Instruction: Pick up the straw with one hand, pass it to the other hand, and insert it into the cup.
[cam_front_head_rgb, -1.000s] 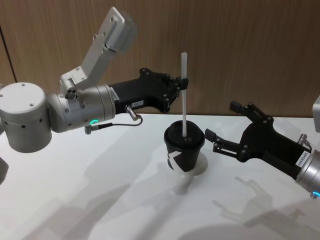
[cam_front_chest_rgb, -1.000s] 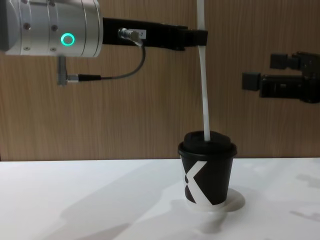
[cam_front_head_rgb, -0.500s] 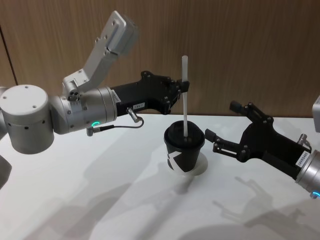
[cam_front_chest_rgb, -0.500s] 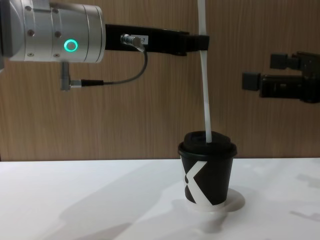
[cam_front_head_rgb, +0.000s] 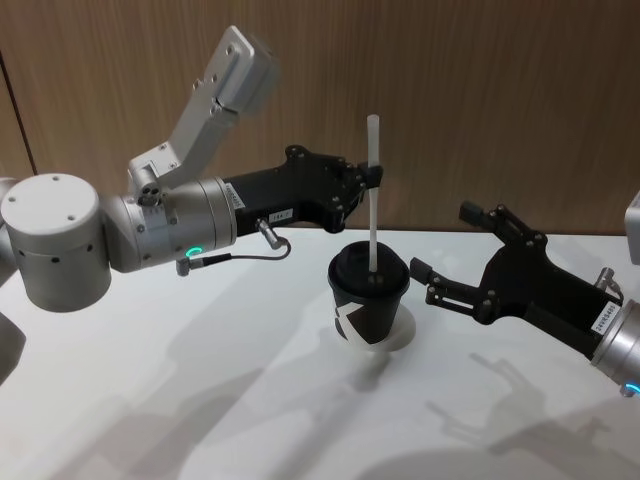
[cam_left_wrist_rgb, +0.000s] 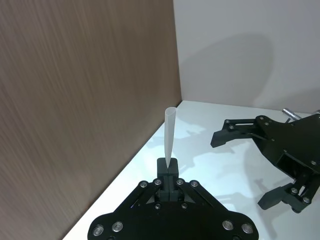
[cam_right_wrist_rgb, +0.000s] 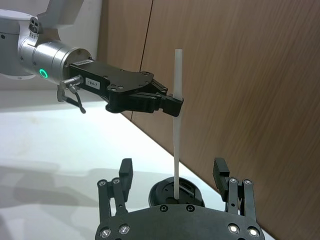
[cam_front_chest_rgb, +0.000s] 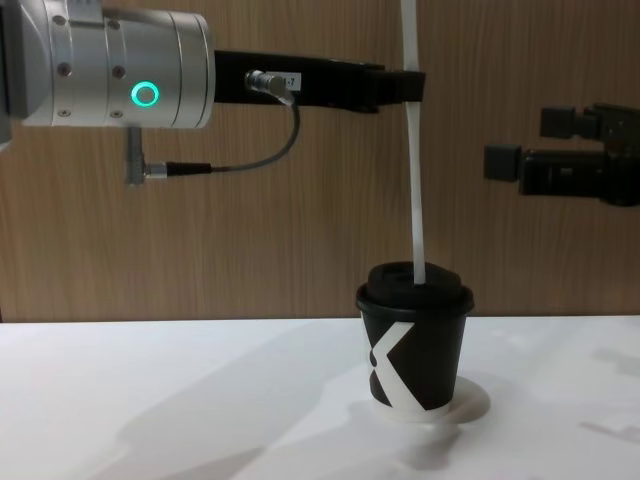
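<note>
L gripper (cam_front_head_rgb: 374, 178) fingers pinched shut; R gripper (cam_front_head_rgb: 447, 255) fingers spread.

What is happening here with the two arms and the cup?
The left gripper holds a white straw near its upper part, pinched between its fingers. The straw stands almost upright, and its lower end is already in the lid of the black cup, which sits on the white table. The right gripper is open and holds nothing; it waits at the side of the cup, apart from it.
</note>
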